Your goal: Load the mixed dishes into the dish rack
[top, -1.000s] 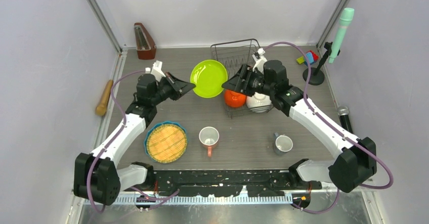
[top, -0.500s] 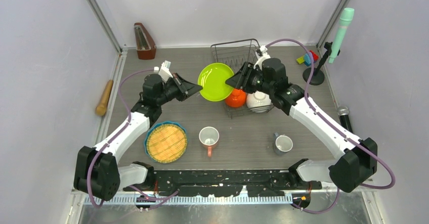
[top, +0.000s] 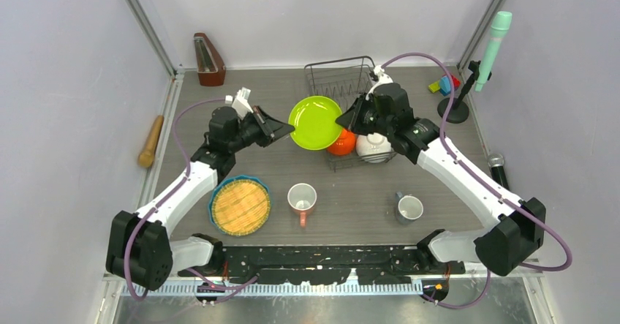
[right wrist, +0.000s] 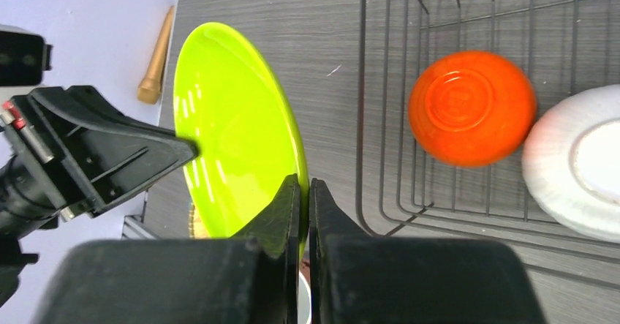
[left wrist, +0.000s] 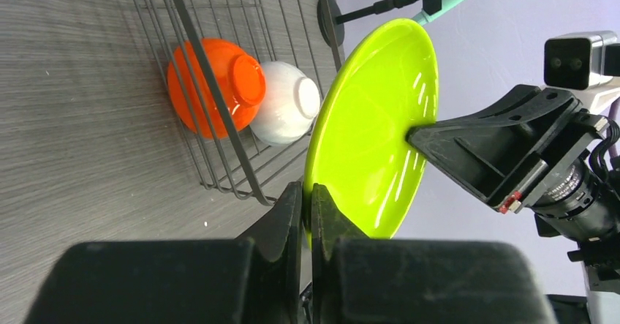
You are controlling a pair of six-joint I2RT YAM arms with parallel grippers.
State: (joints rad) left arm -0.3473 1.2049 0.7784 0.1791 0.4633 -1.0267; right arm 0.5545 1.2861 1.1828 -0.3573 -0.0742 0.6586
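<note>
The lime-green plate (top: 316, 122) hangs on edge in the air, over the left edge of the dish rack (top: 343, 83). My left gripper (top: 289, 128) is shut on its left rim, and my right gripper (top: 341, 121) is shut on the opposite rim. In the left wrist view the plate (left wrist: 373, 119) rises from my shut left gripper (left wrist: 307, 192). The right wrist view shows the right gripper (right wrist: 303, 189) pinching the plate (right wrist: 234, 134). An orange bowl (top: 341, 143) and a white bowl (top: 373, 147) lie in the rack's near end. On the table sit the blue-rimmed plate (top: 240, 205), pink mug (top: 302, 197) and grey-blue mug (top: 409, 208).
A wooden rolling pin (top: 151, 141) lies by the left wall. A brown wooden metronome (top: 209, 59) stands at the back left. Toy blocks (top: 444, 84) and a mint-green microphone on a stand (top: 491, 50) are at the back right, with a black microphone (top: 498, 170) by the right wall.
The left gripper carried the lime-green plate rightward toward the rack. The right gripper, open before, moved onto the plate's right rim and shut on it.
</note>
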